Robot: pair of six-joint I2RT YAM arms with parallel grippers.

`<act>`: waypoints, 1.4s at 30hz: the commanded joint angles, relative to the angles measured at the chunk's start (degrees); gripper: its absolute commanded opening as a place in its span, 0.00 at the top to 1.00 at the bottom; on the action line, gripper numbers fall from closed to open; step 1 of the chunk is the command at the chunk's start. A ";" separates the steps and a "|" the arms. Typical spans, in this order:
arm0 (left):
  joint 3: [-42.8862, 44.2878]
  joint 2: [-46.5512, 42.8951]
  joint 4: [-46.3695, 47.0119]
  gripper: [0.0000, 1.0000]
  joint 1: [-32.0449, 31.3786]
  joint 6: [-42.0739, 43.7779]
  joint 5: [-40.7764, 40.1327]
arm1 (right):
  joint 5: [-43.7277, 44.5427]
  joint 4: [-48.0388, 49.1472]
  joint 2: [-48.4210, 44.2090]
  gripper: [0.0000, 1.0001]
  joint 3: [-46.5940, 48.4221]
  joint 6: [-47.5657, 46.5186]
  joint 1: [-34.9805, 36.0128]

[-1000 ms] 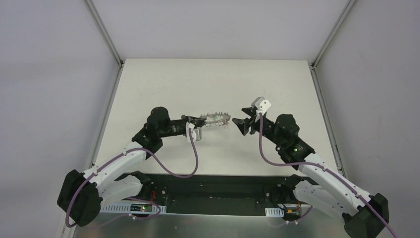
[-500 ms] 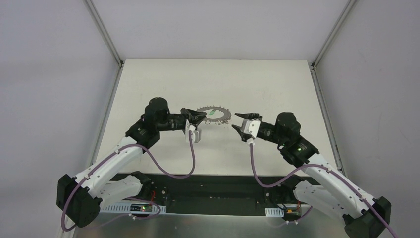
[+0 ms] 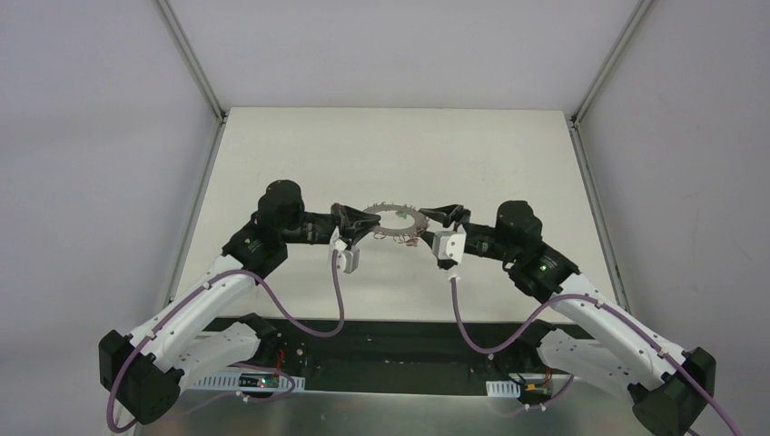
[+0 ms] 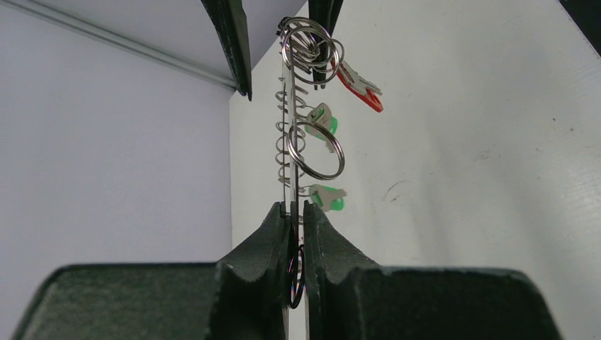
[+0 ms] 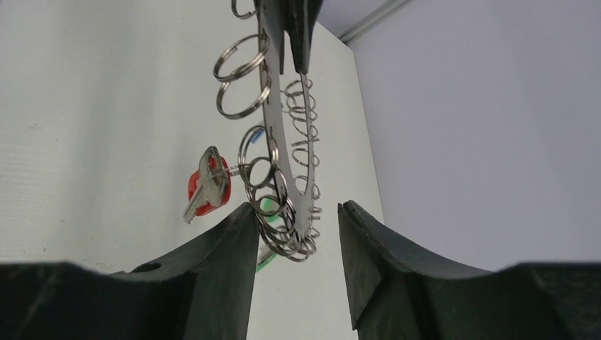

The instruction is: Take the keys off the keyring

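Left gripper (image 4: 296, 210) — tight on keyring (image 4: 286, 163)

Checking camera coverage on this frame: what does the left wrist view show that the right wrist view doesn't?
Only the left wrist: both green-headed silver keys in full. Only the right wrist: a sliver of blue among the small wire split rings. Both: the flat grey metal keyring edge-on, the red-headed silver key, the left fingers shut on one rim, the right fingers open astride the opposite rim.
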 commanded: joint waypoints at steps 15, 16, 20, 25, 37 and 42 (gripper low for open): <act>-9.91 1.36 46.62 0.51 -0.15 -30.06 2.34 | 6.39 0.05 3.54 1.00 7.81 1.33 3.27; -11.91 1.39 51.29 0.43 -0.15 -33.74 0.82 | 8.50 0.09 3.95 1.00 8.60 1.02 3.28; -16.37 -0.28 58.82 0.29 -0.16 -54.78 -13.82 | 15.01 -0.99 6.38 1.00 13.83 0.86 3.19; -20.23 -5.64 55.17 0.01 -0.15 -64.80 -19.79 | 22.25 -1.13 9.54 1.00 18.72 2.38 3.14; -18.19 4.35 56.74 0.01 -0.15 -89.43 -24.33 | 26.75 -0.70 12.27 1.00 23.34 9.43 3.20; -12.91 19.56 77.63 0.01 -0.15 -95.05 -13.65 | 23.38 -2.73 12.08 1.00 24.07 11.17 3.19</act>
